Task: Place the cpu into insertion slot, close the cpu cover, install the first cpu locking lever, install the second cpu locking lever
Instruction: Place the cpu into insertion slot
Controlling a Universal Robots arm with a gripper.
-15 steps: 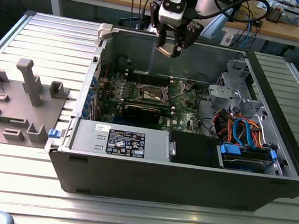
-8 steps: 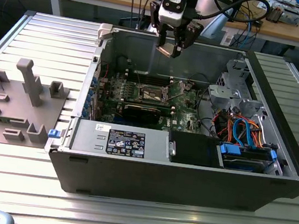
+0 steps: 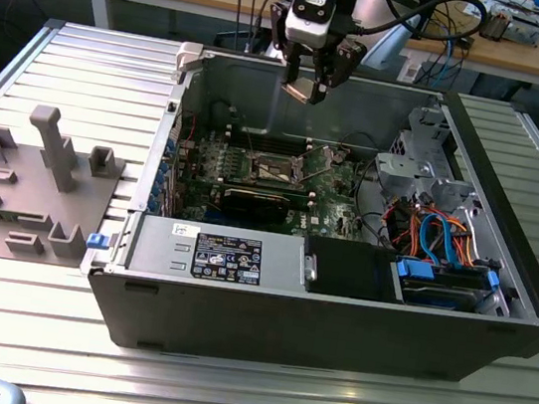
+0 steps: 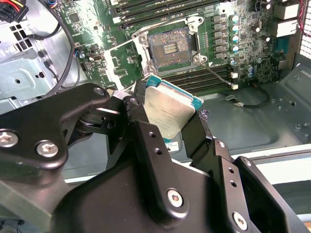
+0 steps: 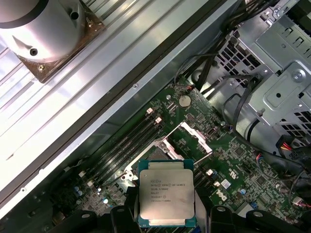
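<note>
Gripper (image 3: 310,89) fingers (image 4: 146,141) pinch the flat, silvery square cpu (image 5: 166,191) over the open black computer case (image 3: 332,331), whose green motherboard (image 4: 121,68) holds the uncovered insertion slot (image 4: 169,47).

Black metal computer case (image 3: 333,322) lies open on ribbed grey aluminium counter (image 3: 88,66); grey plastic fixture tray (image 3: 9,196) beside it, exterior view's left. Flat green motherboard (image 3: 336,196) inside case, square metal-rimmed insertion slot (image 3: 276,170) on it. Black claw (image 3: 313,86) above case, small square silvery cpu (image 4: 170,114) clamped in it, apart from slot.
</note>
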